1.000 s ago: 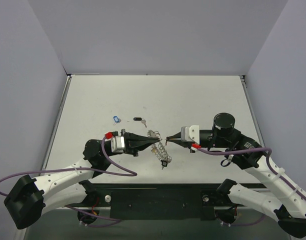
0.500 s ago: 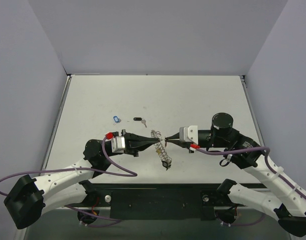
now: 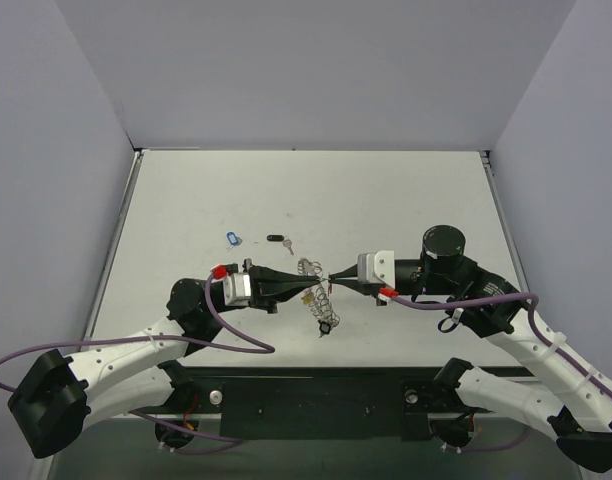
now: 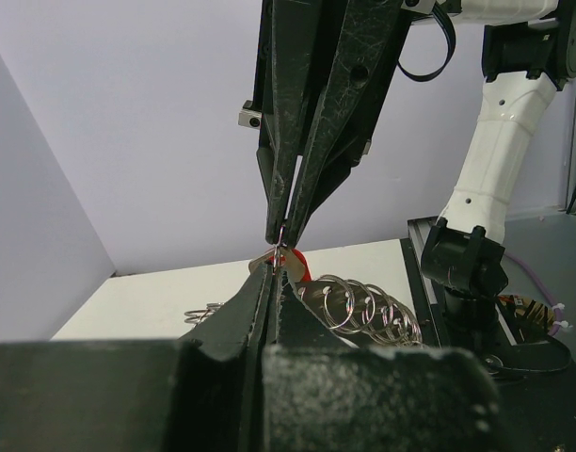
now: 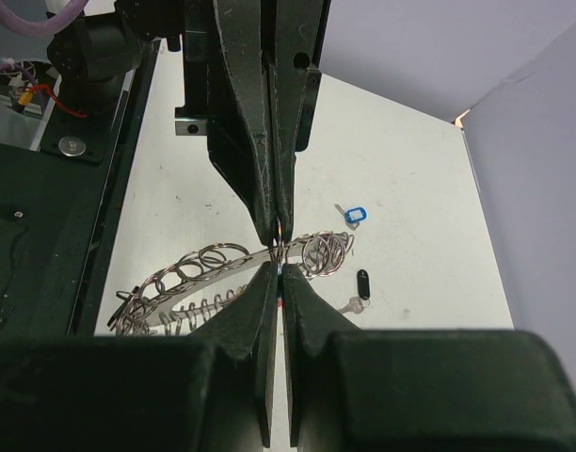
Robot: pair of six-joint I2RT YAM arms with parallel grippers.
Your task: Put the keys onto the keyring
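Note:
The keyring hangs off the table between my two grippers, a flat silver band rimmed with wire loops, its lower end drooping toward the table. My left gripper is shut on the band's edge. My right gripper is shut tip to tip against it, pinching a small wire ring; a key with a red tag hangs just under the two tips. A blue-tagged key and a black-tagged key lie on the table behind the grippers.
The white table is walled by grey panels at the back and both sides. The blue key and black key lie close together just beyond the keyring. A black base plate runs along the near edge.
My right gripper has slid a little left until its tip meets the left gripper's tip. The keyring's dangling lower end has swung slightly. The left arm has hardly moved.

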